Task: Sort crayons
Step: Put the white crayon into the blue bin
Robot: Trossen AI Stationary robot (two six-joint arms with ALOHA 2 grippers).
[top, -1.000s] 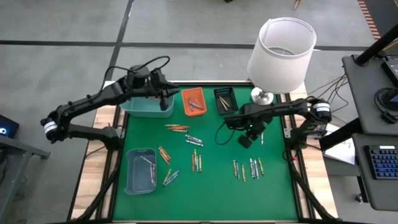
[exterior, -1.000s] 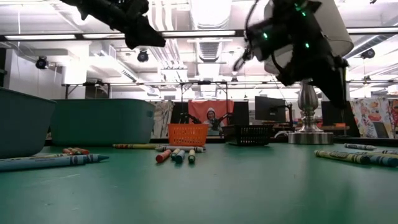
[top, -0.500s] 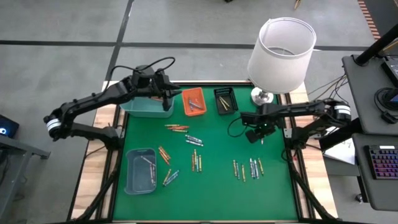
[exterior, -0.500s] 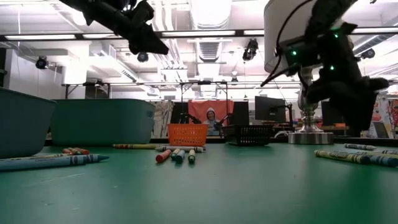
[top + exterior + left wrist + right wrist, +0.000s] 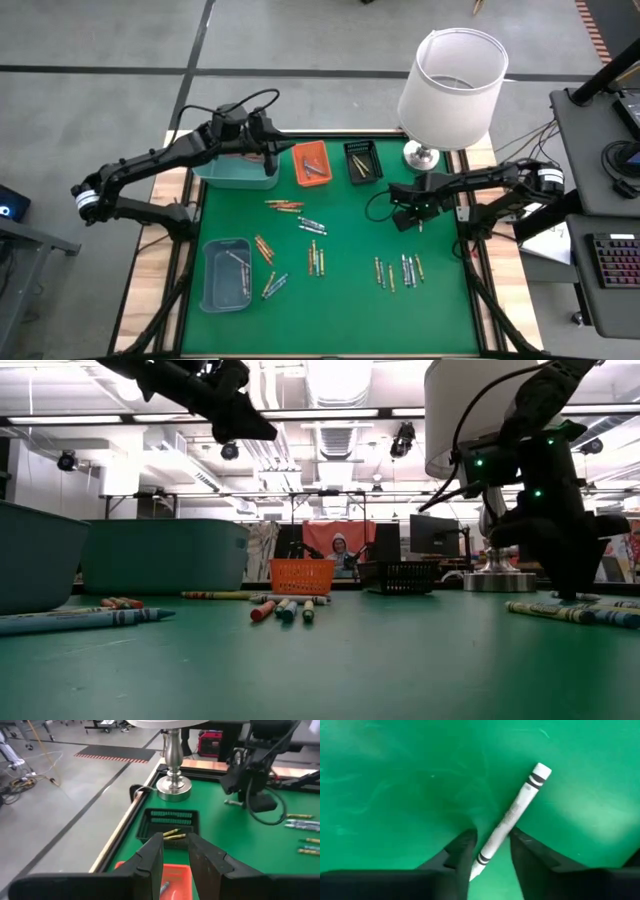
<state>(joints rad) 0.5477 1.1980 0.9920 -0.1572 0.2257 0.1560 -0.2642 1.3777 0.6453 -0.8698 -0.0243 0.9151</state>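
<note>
Right gripper low over the green mat, far right, near the lamp base; its dark fingers straddle a white crayon with black end bands (lying flat, slantwise), contact not clear. Left gripper, parted and holding nothing, hangs over the orange tray, beside the black tray. More crayons scattered mid-mat. Open workshop, ceiling lights beyond.
</note>
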